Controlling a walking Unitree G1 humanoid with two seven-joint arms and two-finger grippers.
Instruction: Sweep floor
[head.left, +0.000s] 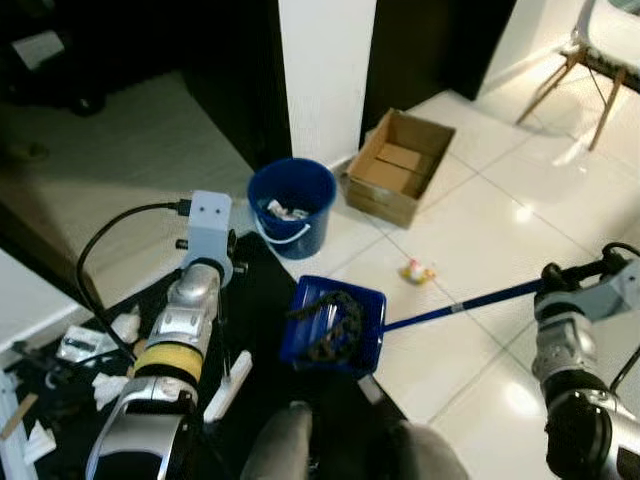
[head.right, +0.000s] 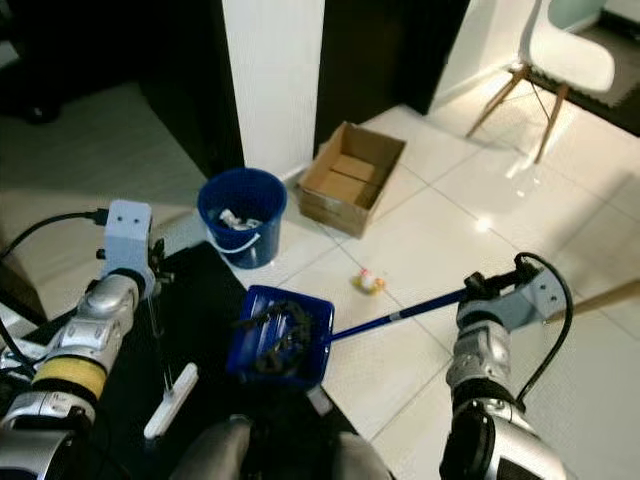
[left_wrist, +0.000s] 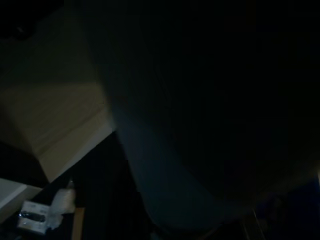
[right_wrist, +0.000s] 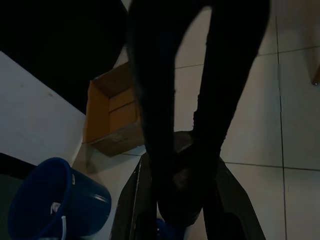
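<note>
Two arms are up in front of me. My right gripper (head.right: 478, 290) pinches the end of a long blue handle (head.left: 455, 307), and the blue dustpan (head.left: 333, 325) on its far end sits at the edge of a black mat (head.left: 255, 300), holding dark debris. Beyond it stand a blue bucket (head.left: 292, 205) and, just beside that, an open cardboard box (head.left: 398, 165). One small yellow scrap (head.left: 417, 271) lies on the white tile floor (head.left: 480, 230). My left gripper (head.left: 205, 262) hovers over the mat; I cannot tell its fingers' state.
</note>
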